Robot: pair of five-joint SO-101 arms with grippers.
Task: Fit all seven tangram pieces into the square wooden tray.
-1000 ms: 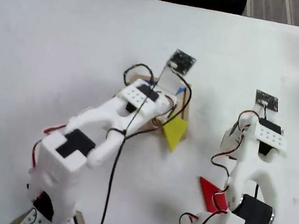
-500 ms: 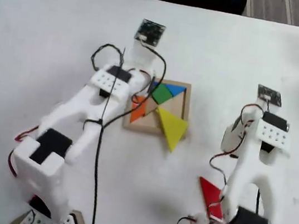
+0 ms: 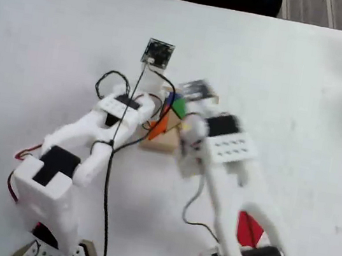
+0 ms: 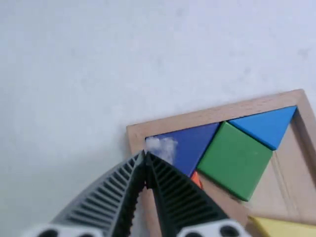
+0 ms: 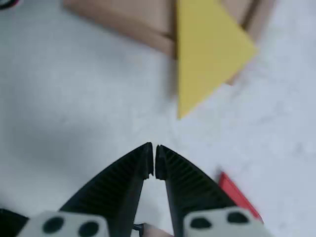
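Tray (image 4: 212, 115) sits on desk (image 4: 98, 59) with dark blue piece (image 4: 190, 145), green square (image 4: 234, 160), light blue triangle (image 4: 264, 126) and orange piece (image 4: 197, 180) inside. I see my left pincer (image 4: 146, 157) pressed together, tips over the tray corner by the dark blue piece. Yellow triangle (image 5: 207, 49) lies across the tray rim, partly out on the desk, red piece (image 5: 237, 195) flat on the desk apart from it; right pincer (image 5: 154, 160) pressed together too, over bare desk between those two.
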